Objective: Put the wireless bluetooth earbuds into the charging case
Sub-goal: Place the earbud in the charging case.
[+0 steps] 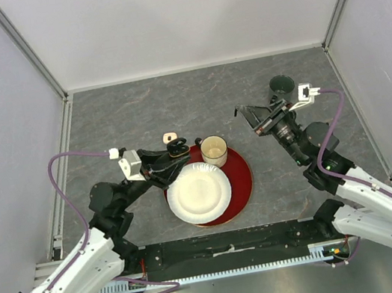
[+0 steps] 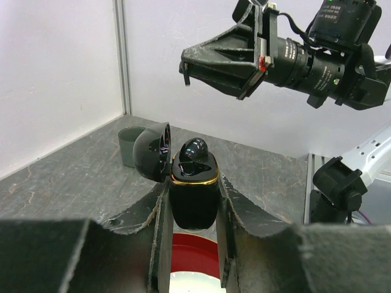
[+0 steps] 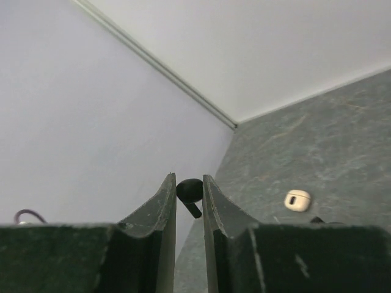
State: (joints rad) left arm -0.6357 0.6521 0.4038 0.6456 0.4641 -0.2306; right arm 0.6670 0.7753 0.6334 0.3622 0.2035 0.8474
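Note:
My left gripper (image 1: pixel 172 153) is shut on the black charging case (image 2: pixel 194 198) and holds it upright above the red plate. The case lid (image 2: pixel 151 151) hangs open to the left, and one black earbud (image 2: pixel 194 150) sits in the case. My right gripper (image 3: pixel 189 186) is shut on a second black earbud (image 3: pixel 189 190), stem pointing down, held in the air. In the left wrist view the right gripper (image 2: pixel 185 68) hovers above and to the right of the case, apart from it. No white earbuds show.
A small white case (image 1: pixel 170 136) lies on the table behind the left gripper and also shows in the right wrist view (image 3: pixel 297 199). A cream mug (image 1: pixel 214 151) and a white paper plate (image 1: pixel 199 191) stand on the red plate (image 1: pixel 241 176). A dark cup (image 1: pixel 282 86) stands at the back right.

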